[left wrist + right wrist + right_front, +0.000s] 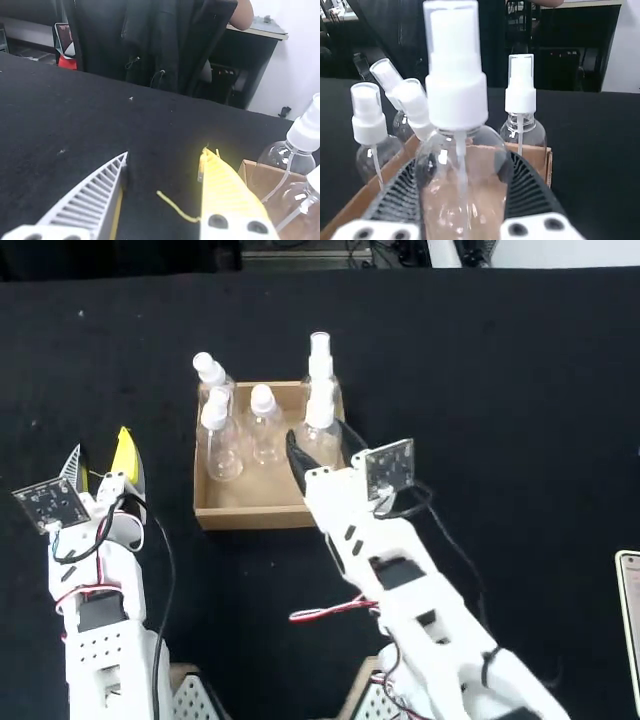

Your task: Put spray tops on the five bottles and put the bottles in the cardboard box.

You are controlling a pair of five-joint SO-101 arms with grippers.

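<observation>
An open cardboard box (205, 508) sits mid-table. My right gripper (322, 447) is shut on a clear bottle (320, 430) with a white spray top, held upright over the box's right side; its black fingers (530, 192) clasp the bottle (455, 150) on both sides. Four other capped bottles (218, 440) (264, 425) stand inside the box. One of them (320, 362) stands in the far right corner, and one more (212, 378) leans at the far left corner. Left of the box, my left gripper (100, 462) stands open over bare cloth, with nothing between its white and yellow fingers (225, 195).
Black cloth (500, 390) covers the whole table. A phone-like object (630, 590) lies at the right edge. Red and white wires (330, 612) trail beside the right arm. Chairs and a desk stand behind the table (165, 45).
</observation>
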